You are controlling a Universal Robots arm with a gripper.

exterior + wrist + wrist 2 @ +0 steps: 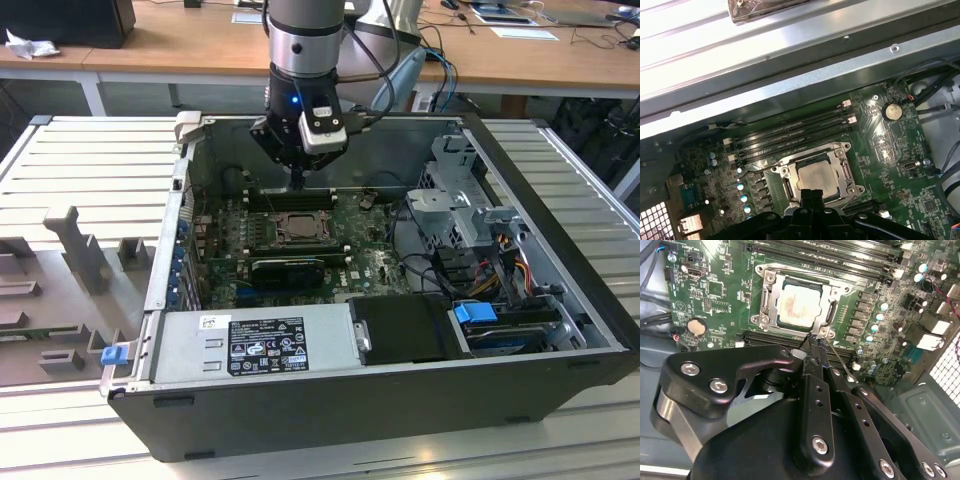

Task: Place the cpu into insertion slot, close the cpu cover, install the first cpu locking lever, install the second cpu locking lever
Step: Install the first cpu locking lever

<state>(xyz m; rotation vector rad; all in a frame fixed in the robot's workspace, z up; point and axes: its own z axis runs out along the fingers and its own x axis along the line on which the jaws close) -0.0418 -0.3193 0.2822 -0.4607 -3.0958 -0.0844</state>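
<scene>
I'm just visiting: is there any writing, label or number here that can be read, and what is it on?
None can be read.
The black label on the power supply: print too small.
The white sticker beside it: blurred.
The motherboard: white markings, too small.
The cpu face: faint marks, unreadable.

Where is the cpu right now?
In the second wrist view, the cpu lies on the green motherboard, framed by the metal cpu cover, between black memory slots, just beyond the gripper.
</scene>
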